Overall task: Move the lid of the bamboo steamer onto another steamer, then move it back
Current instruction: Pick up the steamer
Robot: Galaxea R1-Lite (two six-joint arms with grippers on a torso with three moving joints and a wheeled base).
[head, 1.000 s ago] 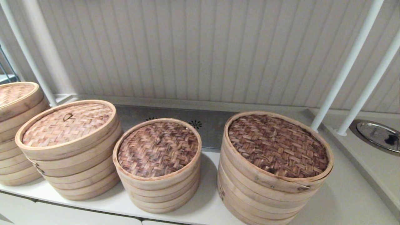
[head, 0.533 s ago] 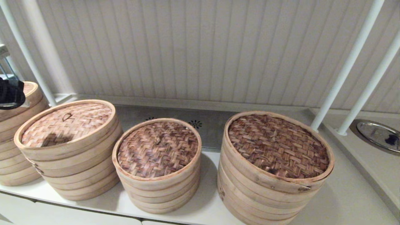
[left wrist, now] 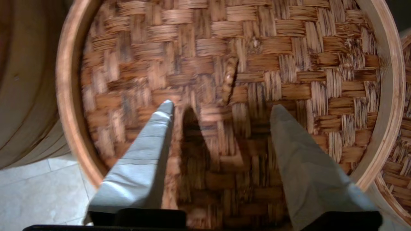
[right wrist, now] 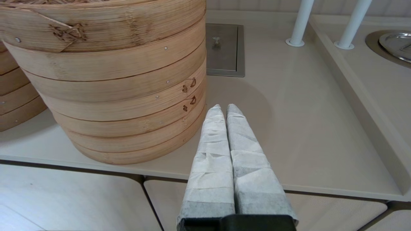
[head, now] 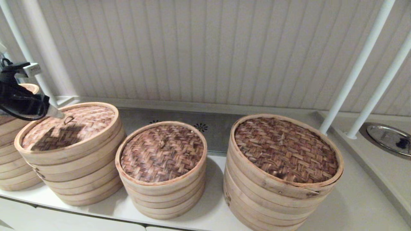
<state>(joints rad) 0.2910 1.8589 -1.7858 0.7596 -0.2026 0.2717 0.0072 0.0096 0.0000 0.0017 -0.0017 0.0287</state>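
The bamboo steamer lid point(head: 69, 126), light tan weave with a pale rim, rests on the second stack from the left. Its small dark loop handle point(head: 69, 119) sits near the centre. My left gripper point(head: 57, 114) hovers over the lid's far-left part, open, its tips just short of the loop handle point(left wrist: 229, 78). Nothing lies between the left gripper's point(left wrist: 221, 106) fingers. The smallest steamer point(head: 162, 154), with a dark mottled top, stands right of the lid's stack. My right gripper point(right wrist: 224, 107) is shut and empty, low beside the counter's front edge, out of the head view.
A wide, tall dark-weave steamer point(head: 284, 150) stands on the right. Another stack point(head: 13, 154) sits at the far left, partly behind my left arm. White poles point(head: 356, 67) rise at the back right, by a metal dish point(head: 388, 138). A metal hatch point(right wrist: 223, 48) lies in the counter.
My left arm has come in from the left edge and moved over the tan lid toward its handle. Its shadow on the weave has grown. The steamers have not moved.
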